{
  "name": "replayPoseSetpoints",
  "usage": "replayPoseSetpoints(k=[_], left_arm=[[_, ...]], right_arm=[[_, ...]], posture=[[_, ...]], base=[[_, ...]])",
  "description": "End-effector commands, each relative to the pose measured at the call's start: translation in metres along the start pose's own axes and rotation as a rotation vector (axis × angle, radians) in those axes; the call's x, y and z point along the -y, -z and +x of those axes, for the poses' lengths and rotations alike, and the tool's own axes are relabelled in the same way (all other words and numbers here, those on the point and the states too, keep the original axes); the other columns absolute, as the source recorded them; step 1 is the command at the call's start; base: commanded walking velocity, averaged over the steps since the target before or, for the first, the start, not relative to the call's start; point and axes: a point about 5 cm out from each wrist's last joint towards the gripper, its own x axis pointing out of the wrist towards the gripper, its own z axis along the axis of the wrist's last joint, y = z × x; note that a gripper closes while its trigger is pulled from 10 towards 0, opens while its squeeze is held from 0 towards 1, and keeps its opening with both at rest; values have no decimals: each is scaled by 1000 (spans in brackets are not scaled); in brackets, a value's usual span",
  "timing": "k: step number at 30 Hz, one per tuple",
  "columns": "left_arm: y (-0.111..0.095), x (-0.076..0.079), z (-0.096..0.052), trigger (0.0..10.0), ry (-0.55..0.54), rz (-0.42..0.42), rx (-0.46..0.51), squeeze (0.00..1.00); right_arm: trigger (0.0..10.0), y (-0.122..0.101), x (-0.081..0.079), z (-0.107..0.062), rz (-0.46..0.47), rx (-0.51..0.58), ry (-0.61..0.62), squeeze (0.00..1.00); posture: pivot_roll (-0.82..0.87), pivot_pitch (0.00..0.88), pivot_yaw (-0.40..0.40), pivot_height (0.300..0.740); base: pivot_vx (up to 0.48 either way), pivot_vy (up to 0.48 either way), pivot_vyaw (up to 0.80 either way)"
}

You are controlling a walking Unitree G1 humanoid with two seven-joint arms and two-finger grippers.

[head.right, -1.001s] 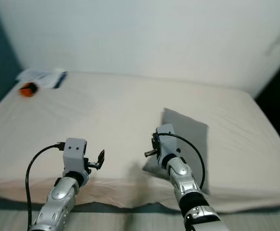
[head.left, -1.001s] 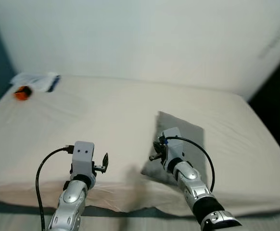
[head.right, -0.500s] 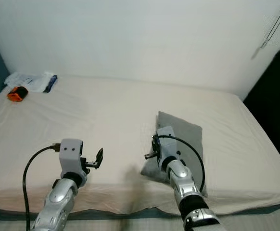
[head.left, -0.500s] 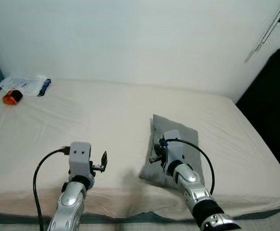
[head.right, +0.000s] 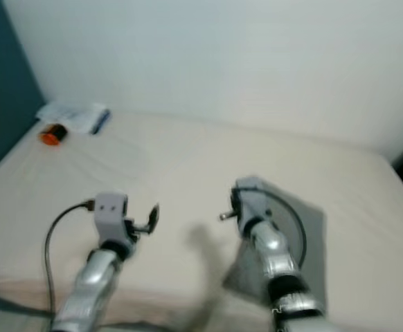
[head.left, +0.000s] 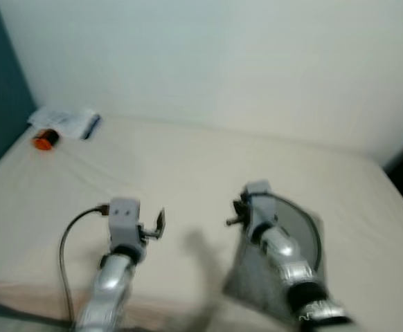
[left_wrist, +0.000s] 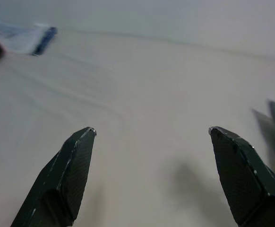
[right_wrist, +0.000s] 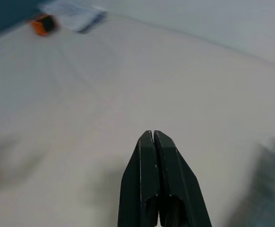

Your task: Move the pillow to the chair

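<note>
Head-camera views at the moment of record, both blurred, with a cream-sheeted bed (head.left: pixel 187 173) against a pale wall. The grey pillow (head.right: pixel 309 228) lay flat on the bed's right half, near the front edge, partly hidden behind the right forearm. The right gripper (right_wrist: pixel 156 142) was held above the sheet just beside the pillow's left edge, its two black fingers pressed together and holding nothing; the right wrist view showed bare sheet ahead of the tips and a grey smear of pillow at the frame edge. The left gripper (left_wrist: pixel 151 132) hung over the open sheet well apart from the pillow, fingers spread wide and empty. At the far left corner lay a small orange object (head.left: pixel 44 140) beside a white-and-blue packet (head.left: pixel 70 121). Compared with half a second earlier, the whole scene had shifted and softened (the teal wall at the left had come back into frame and the dark area at the right had shrunk), which indicated camera motion rather than movement of the objects; the arms had moved relative to the pillow. The pillow was therefore judged not yet grasped, and no chair could be seen in these views, so the task remained at its approach stage.
</note>
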Motion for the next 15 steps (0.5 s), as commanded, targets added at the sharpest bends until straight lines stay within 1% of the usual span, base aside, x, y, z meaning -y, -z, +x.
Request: replayPoseSetpoints(k=[1, 15], left_arm=[[4, 11, -1, 10000, 39, -6, -13, 0], [3, 10, 0, 10000, 45, -5, -4, 0]], right_arm=[[10000, 17, 19, -14, 18, -53, 62, 0], [10000, 17, 18, -13, 25, -51, 63, 0]], posture=[[33, 0, -126, 740], [36, 0, -124, 740]], base=[[0, 0, 0], [0, 0, 0]])
